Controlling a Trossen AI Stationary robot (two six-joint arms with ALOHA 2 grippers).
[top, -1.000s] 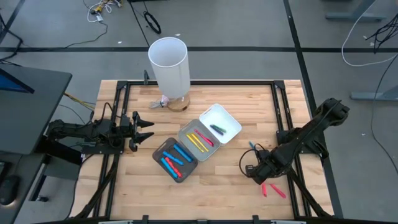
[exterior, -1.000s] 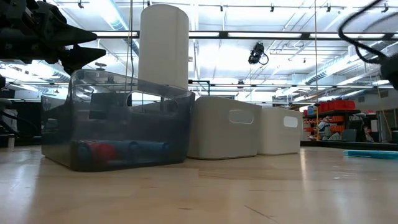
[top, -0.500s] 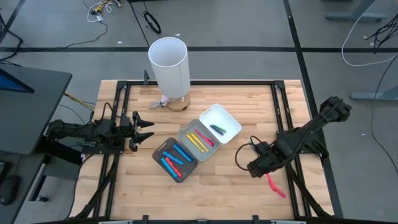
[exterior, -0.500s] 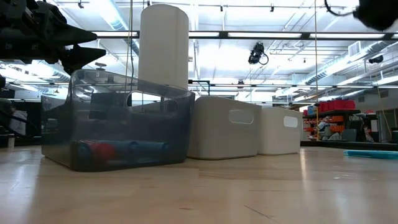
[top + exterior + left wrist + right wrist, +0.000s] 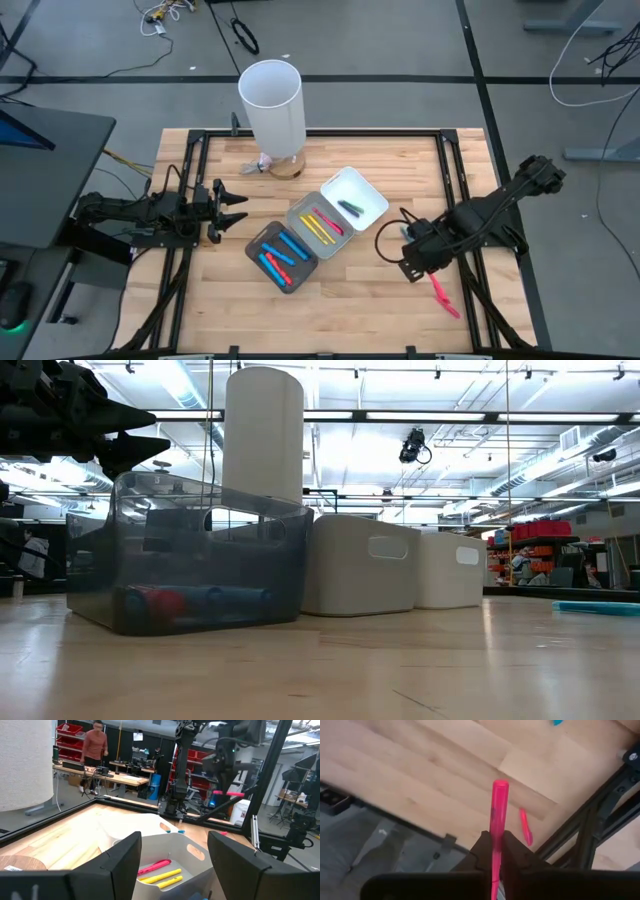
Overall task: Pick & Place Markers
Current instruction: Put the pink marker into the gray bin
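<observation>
Right wrist view: my right claw (image 5: 493,851) grips a pink marker (image 5: 496,815), now lifted off the worktop (image 5: 380,300); left claw (image 5: 238,208) idle, open.

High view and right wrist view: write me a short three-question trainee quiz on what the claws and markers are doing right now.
1. True or false: the right claw is shut on a pink marker.
2. Fill in: the yellow markers lie in the ___ tray.
3. Pick one. The left claw is: A) open and empty, B) shut on a blue marker, C) inside a tray.

Key: 1 true. 2 grey; the grey tray is the middle of the three. 3 A.
</observation>
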